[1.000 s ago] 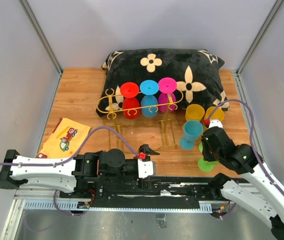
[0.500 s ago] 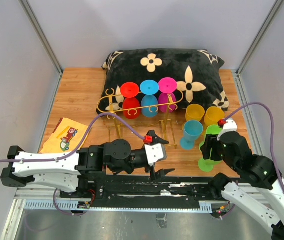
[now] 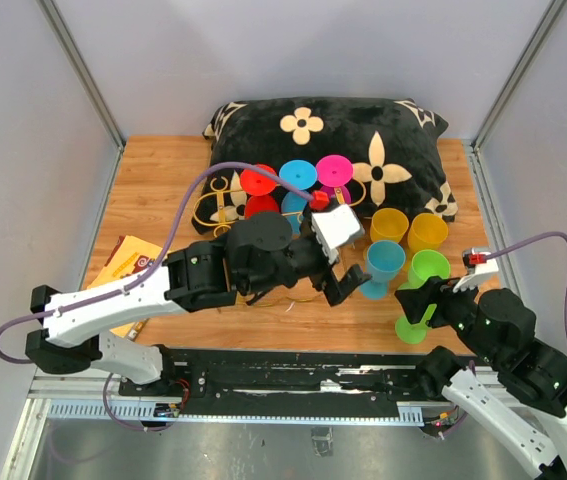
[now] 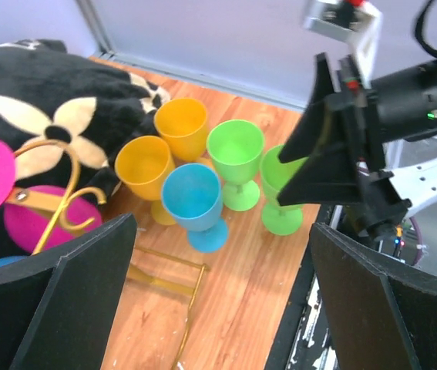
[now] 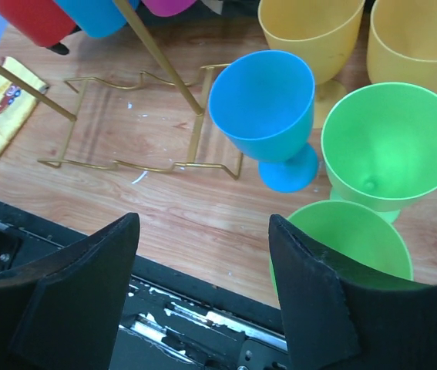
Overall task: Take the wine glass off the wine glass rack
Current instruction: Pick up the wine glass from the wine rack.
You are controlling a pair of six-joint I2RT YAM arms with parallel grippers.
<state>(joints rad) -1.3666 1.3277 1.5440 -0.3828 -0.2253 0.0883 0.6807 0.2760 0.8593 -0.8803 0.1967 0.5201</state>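
The wine glass rack [image 5: 158,55] stands against the black pillow [image 3: 393,135], rails running left to right. Three wine glasses [image 3: 298,175] hang on it, feet up, bowls down. The left gripper [image 4: 220,231] hovers nearby, spread and empty. The right gripper [image 5: 203,223], also spread and empty, is above the green glasses [image 5: 391,142].

Pillow [image 3: 403,130]: black plush with cream four-petal flower motifs. It lies across the far side of the table [image 3: 153,180], close to the rear wall [image 3: 293,50]; contact not discernible.

Table: warm brown wood-grain planks. The right wrist view shows small white flecks on the surface towards the near edge.

Booklet [image 3: 123,262]: yellow cover with a cartoon of a red vehicle. It lies flat on the wood at the near left, partly covered from above and well apart from the pillow.

Enclosure: pale grey panels at the rear, left and right. Metal corner posts [image 3: 85,75] rise from the table's far corners.
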